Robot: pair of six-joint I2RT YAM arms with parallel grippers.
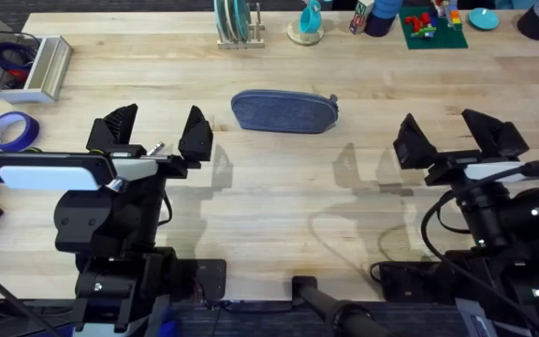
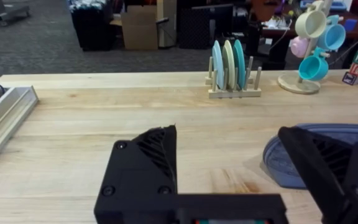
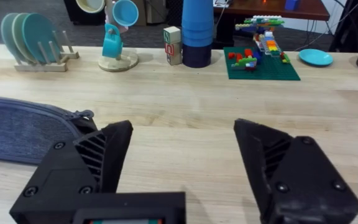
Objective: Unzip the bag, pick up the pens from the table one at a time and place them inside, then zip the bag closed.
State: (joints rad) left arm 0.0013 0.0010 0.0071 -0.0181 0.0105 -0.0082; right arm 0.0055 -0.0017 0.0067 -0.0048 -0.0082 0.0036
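Two pincers, left pincer point(image 1: 156, 134) and right pincer point(image 1: 458, 133), hover released either side of the bag point(image 1: 284, 111) overhead, on the surface point(image 1: 279, 206). Left wrist: bag point(image 2: 291, 163) beside the fingers, untouched. Right wrist: zipper pull point(image 3: 84, 114) at the bag's end, seemingly closed; everything remains undone.

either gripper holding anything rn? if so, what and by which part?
Nothing held. Left gripper and right gripper are both open with nothing between the fingers, hovering apart from the zipped pouch on the table.
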